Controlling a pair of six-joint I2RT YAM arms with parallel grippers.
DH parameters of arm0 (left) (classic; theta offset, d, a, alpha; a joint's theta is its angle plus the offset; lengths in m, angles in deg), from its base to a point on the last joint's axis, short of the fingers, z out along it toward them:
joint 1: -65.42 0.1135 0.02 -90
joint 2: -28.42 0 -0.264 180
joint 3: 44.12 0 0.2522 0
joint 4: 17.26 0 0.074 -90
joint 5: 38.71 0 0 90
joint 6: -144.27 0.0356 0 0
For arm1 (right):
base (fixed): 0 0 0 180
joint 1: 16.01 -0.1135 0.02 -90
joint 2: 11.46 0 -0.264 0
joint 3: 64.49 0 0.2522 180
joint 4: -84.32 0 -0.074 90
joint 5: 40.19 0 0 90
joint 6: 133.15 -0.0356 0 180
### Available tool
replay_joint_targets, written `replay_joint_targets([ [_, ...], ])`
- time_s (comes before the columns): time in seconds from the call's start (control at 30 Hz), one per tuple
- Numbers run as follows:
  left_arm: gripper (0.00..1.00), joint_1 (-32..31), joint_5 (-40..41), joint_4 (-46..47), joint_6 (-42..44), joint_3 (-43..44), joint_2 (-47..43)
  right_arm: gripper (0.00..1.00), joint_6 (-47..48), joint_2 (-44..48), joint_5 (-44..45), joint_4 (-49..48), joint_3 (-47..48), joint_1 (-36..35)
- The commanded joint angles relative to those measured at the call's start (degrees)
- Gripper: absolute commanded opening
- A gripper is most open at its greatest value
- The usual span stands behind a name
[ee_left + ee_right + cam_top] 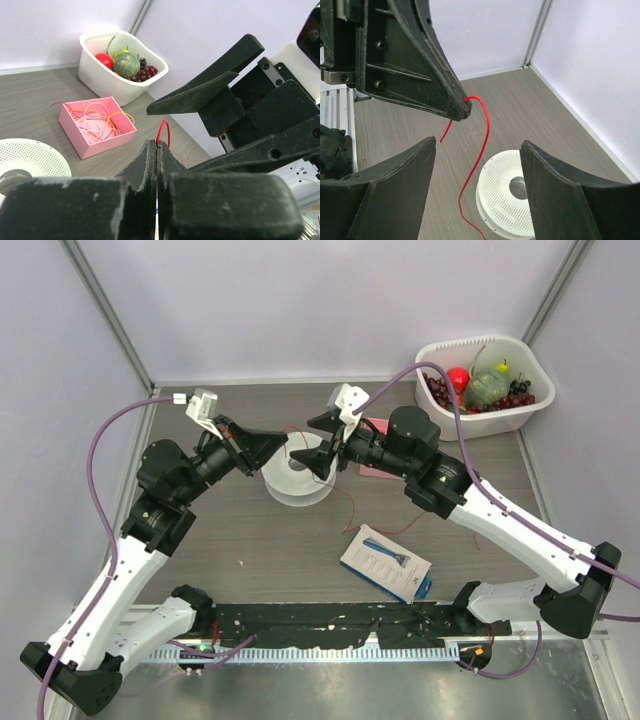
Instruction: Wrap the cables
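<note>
The table (230,530) is carrying everything, and the white spool (297,480) near its middle is serving as the hub that both arms are meeting above. The left gripper (157,146) is coming in from the spool's left, pinched fully together on the red wire (489,127), probably to keep one end fixed up off the table. The right gripper (477,145) is facing it from the spool's right with its fingers spread wide and gripping nothing, seemingly getting ready to take the strand for winding. A fruit basket (497,423) is sitting well beyond the spool in the far right corner. A flat blue-and-white package (385,562) is lying nearer than the spool, and neither is being touched. The overhead view is showing the wire trailing loosely over the table to the spool's right. The left wrist view is showing the pink box (107,142) of spare orange strands. The right wrist view is showing the small loop arching from the pinched tip and hanging down towards the spool.
</note>
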Motion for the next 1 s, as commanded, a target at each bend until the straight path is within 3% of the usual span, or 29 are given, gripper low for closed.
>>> replay_joint_targets([
  [0.0,0.00,0.35,1.15,2.98,-2.57,1.17,-0.74,0.73,6.68,-1.40,-4.64,-3.11,4.29,-1.63],
  [0.23,0.00,0.35,0.63,1.49,-4.06,1.52,-1.09,0.73,19.70,-3.68,-3.50,2.52,7.54,-2.86],
  [0.57,0.00,0.35,0.01,-2.47,-7.23,3.89,-0.65,0.71,30.17,-5.18,1.94,4.02,7.37,-5.23],
  [0.87,0.00,0.35,0.45,-4.93,-9.07,3.90,-0.48,0.46,32.11,-4.39,8.00,0.51,5.70,-6.20],
  [0.97,0.00,0.35,0.62,-4.93,-9.86,3.98,-0.39,0.32,31.85,-4.04,9.50,-0.46,5.43,-6.21],
])
